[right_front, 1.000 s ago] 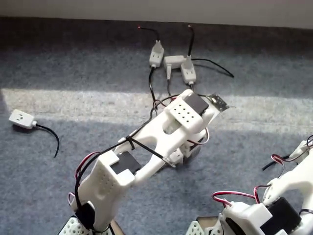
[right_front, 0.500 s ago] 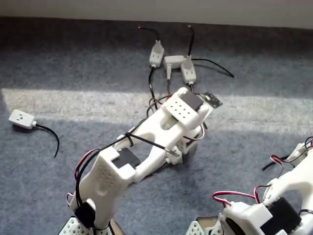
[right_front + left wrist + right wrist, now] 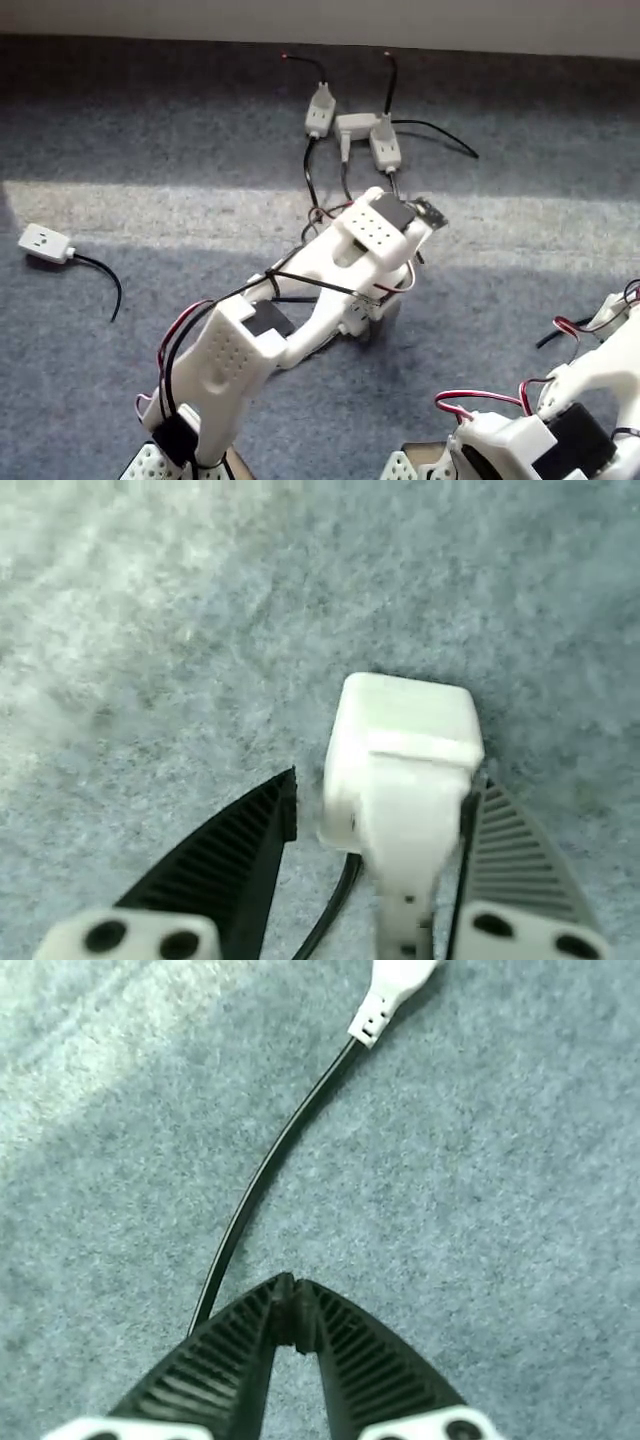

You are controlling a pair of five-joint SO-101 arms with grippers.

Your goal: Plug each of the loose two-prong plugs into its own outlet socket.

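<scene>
1. The white boxy plastic connector [image 3: 405, 720] lies on the grey carpeted table [image 3: 150, 610] with its black cord [image 3: 335, 905] trailing back under the wrist. We cannot tell whether it is a plug or a socket.
2. The left claw [image 3: 385, 778] stands apart around this connector: one black ribbed finger [image 3: 510, 850] rests against its side, while the other finger [image 3: 245, 860] sits just clear of it.
3. Our landmark is the cluster of three white connectors [image 3: 352, 125], with thin black leads, at the far side of the table. The white left arm [image 3: 375, 235] ends just on the near side of that cluster, its body covering the claw from above.
4. A lone white square outlet socket [image 3: 45, 243] with a short dark cord lies well apart from the cluster, off toward the left arm's side.
5. The right arm [image 3: 560, 425] sits well apart from the cluster, at the near edge.
6. The right claw [image 3: 293, 1305] has its tips pressed together with nothing between them. It hangs over the table beside a curving black cable [image 3: 270, 1170] that leads to a white ribbed connector end [image 3: 390, 990].
</scene>
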